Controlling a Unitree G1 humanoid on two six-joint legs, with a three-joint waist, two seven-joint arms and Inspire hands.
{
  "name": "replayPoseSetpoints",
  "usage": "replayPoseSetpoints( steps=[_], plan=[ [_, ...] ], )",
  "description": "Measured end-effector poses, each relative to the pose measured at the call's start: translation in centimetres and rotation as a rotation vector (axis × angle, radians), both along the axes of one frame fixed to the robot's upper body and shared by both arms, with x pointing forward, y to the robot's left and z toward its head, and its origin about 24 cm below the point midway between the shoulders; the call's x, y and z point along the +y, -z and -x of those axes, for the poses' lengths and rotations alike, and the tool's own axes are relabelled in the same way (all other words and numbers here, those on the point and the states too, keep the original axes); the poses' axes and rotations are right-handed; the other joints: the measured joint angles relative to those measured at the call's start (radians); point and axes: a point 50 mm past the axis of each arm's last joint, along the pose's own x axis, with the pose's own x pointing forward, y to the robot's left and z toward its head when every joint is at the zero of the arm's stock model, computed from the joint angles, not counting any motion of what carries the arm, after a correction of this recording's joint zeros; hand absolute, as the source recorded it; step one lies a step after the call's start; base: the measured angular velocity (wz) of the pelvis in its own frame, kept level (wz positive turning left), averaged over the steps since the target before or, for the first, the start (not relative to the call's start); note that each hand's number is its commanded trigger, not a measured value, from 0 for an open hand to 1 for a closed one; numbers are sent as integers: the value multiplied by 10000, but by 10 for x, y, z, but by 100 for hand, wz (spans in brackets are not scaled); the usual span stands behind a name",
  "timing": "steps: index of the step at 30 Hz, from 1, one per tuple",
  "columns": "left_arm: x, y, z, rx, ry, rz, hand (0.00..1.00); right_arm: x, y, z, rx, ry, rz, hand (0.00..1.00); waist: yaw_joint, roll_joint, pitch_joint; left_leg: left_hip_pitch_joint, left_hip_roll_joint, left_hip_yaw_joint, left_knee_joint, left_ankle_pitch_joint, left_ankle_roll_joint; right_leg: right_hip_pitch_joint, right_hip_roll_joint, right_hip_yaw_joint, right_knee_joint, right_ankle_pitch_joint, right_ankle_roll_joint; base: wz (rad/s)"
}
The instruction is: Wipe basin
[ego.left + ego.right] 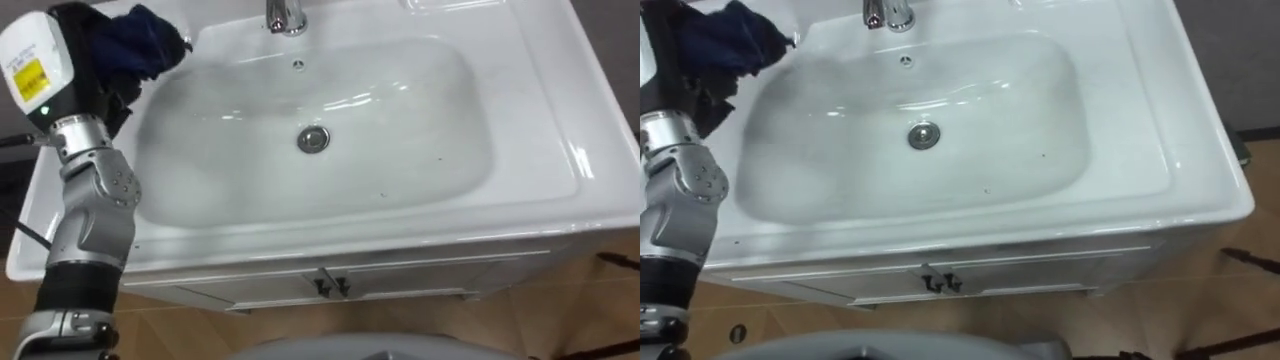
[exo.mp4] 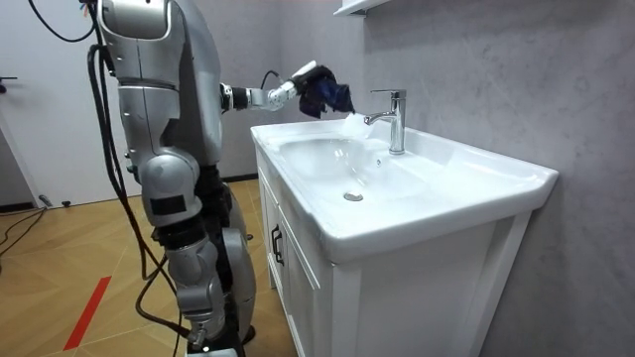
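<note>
1. Above the back left corner of the white ceramic basin, the left hand is closed round a bunched dark blue cloth, held clear of the bowl.
2. Lower it until the cloth presses flat against the bowl wall; grip firmly so that it cannot slip.
3. Sweep in overlapping strokes toward the round metal drain; steer clear of the chrome tap.

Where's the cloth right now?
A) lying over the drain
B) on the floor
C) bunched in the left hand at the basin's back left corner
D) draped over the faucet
C: the dark blue cloth is bunched in the left hand at the back left corner of the basin, away from the drain and beside the faucet, not on it.
</note>
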Motion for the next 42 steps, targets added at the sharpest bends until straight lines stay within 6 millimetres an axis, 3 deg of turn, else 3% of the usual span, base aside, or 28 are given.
replayPoseSetpoints(
  steps=[4,11,17,26,42],
  plan=[
    [0,-12,2,-892,-103,-38,100,0,0,8,294,-264,40,0,97,-25,34,188,-10,0,-19,-9,9,180,1,8,-27,2,5,-2],
    [21,-20,9,-1210,-791,-330,100,-1,0,6,324,-565,-7,0,155,30,5,288,-31,-159,-57,-9,12,328,21,103,-180,1,5,-1],
    [35,-13,23,-937,-1390,-306,100,-1,0,19,776,-726,-91,0,394,-1,15,530,-82,-265,-266,-8,11,540,25,41,-276,-4,12,0],
    [50,6,48,-50,-2058,-107,100,-2,-1,16,637,-679,-111,0,633,-53,31,601,-153,-442,-374,-10,11,615,-42,-2,-321,-4,45,3],
    [55,16,55,887,-2459,24,100,-3,-1,16,573,-629,-375,0,491,-15,1,512,-187,-608,-244,-8,13,681,-39,-203,-332,-23,83,4]
  ],
)
